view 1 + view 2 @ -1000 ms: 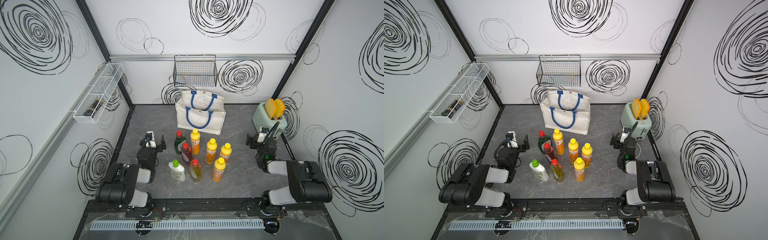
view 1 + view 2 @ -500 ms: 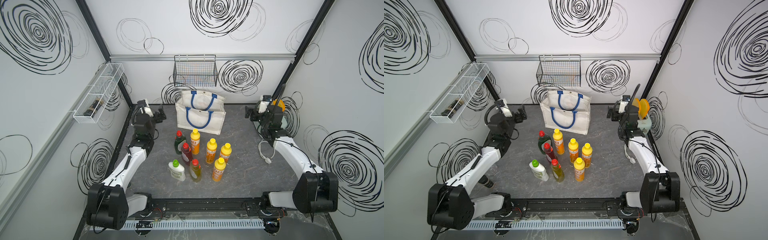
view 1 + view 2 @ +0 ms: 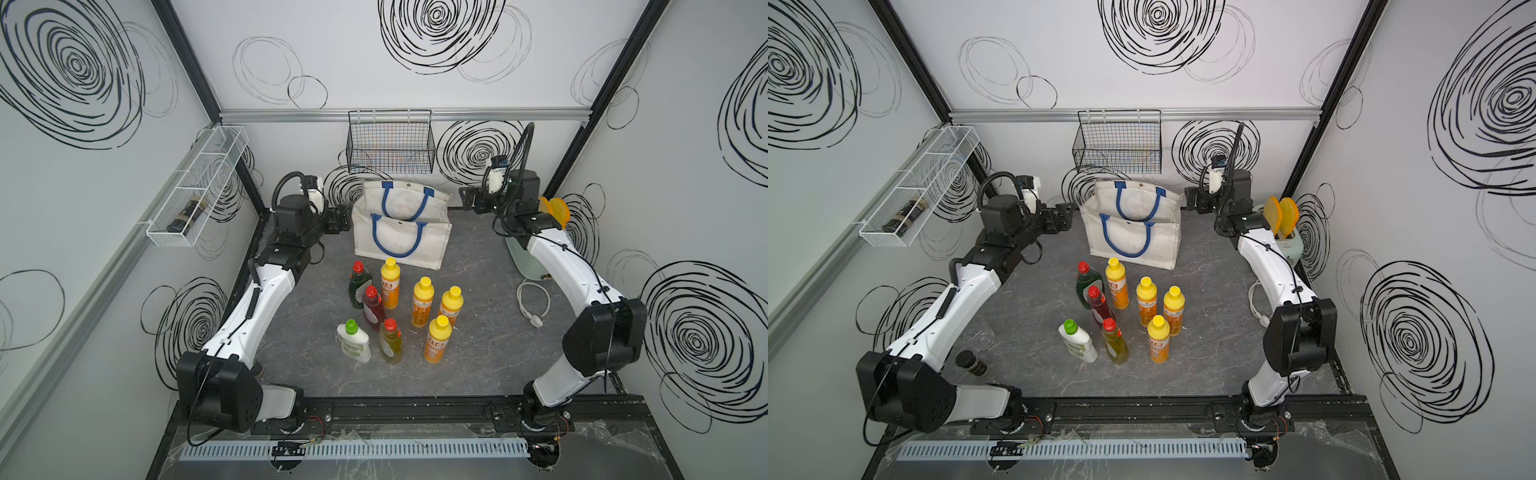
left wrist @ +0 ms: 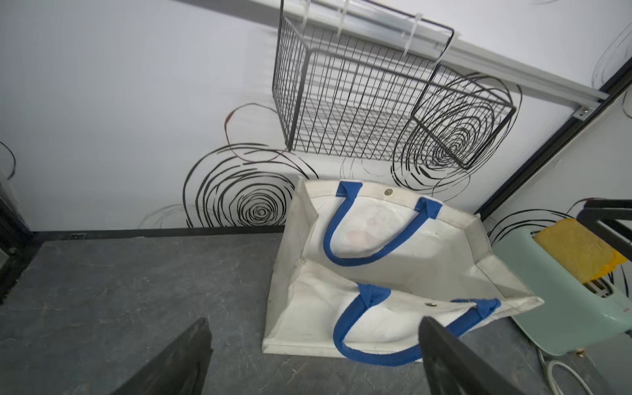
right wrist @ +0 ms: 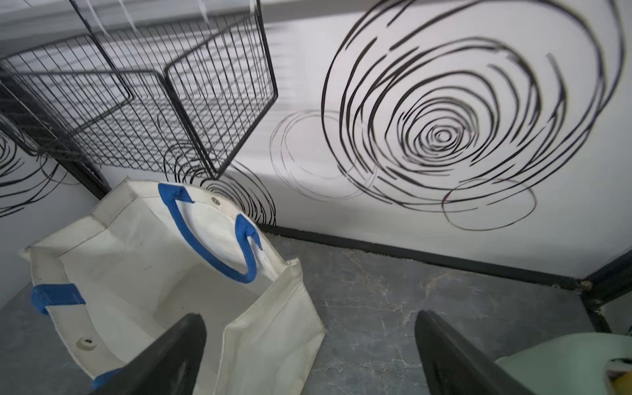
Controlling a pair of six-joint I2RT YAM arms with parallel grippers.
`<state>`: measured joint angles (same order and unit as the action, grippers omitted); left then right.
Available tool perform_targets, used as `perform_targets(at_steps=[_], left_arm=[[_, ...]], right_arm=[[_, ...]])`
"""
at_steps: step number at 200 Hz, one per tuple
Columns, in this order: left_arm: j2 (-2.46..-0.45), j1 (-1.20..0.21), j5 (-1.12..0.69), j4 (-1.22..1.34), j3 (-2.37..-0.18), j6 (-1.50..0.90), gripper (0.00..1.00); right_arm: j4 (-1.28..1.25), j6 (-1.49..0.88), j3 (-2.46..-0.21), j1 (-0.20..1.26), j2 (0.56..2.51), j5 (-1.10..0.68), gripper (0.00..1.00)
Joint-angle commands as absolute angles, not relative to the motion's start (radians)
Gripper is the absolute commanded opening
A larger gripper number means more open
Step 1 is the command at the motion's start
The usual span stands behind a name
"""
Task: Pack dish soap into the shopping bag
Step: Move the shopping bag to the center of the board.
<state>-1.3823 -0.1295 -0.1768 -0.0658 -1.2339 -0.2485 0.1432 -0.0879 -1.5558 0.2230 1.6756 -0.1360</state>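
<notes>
The off-white shopping bag (image 3: pixel 401 241) (image 3: pixel 1163 245) with blue handles stands open at the back of the table. In front of it stand the dish soap bottles: several orange ones with yellow caps (image 3: pixel 423 303), three red-capped ones (image 3: pixel 372 309) and a white one with a green cap (image 3: pixel 353 343). My left gripper (image 3: pixel 345 214) (image 4: pixel 313 321) hangs open just left of the bag (image 4: pixel 307 301), holding nothing. My right gripper (image 3: pixel 467 199) (image 5: pixel 311 314) hangs open just right of the bag, also holding nothing.
A black wire basket (image 3: pixel 390 141) hangs on the back wall above the bag. A mint toaster (image 3: pixel 525 262) with yellow slices stands at the right, its white cable (image 3: pixel 532 303) on the table. A white wire shelf (image 3: pixel 199 187) is on the left wall. A dark jar (image 3: pixel 971 363) lies under the left arm.
Both arms have unfolded from the front of the table and reached back to either side of the bag. Both grippers stayed open. The bottles have not moved.
</notes>
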Motion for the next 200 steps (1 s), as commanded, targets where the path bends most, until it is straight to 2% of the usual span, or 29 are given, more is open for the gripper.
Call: perform_targets(at_steps=[1, 33, 76, 105, 121, 200], left_arm=[[-1.383, -0.118, -0.236, -0.045, -1.218, -0.279, 0.96], [-1.357, -0.063, -0.334, 0.068, -1.133, -0.378, 0.96], [-1.317, -0.074, -0.278, 0.044, -1.128, -0.327, 0.96], [-1.326, -0.075, -0.285, 0.032, -1.136, -0.327, 0.96], [-1.333, -0.075, -0.289, 0.016, -1.148, -0.320, 0.96], [-1.341, -0.076, -0.240, -0.053, -1.181, -0.286, 0.96]], right_arm=[[0.212, -0.104, -1.601, 0.266, 1.716, -0.155, 0.99], [0.222, -0.110, -1.625, 0.303, 1.772, -0.133, 0.99], [0.287, -0.109, -1.708, 0.325, 1.859, -0.115, 0.97], [0.352, -0.105, -1.771, 0.327, 1.907, -0.093, 0.90], [0.395, -0.100, -1.798, 0.327, 1.925, -0.079, 0.81], [0.489, -0.105, -1.821, 0.325, 1.930, -0.083, 0.65]])
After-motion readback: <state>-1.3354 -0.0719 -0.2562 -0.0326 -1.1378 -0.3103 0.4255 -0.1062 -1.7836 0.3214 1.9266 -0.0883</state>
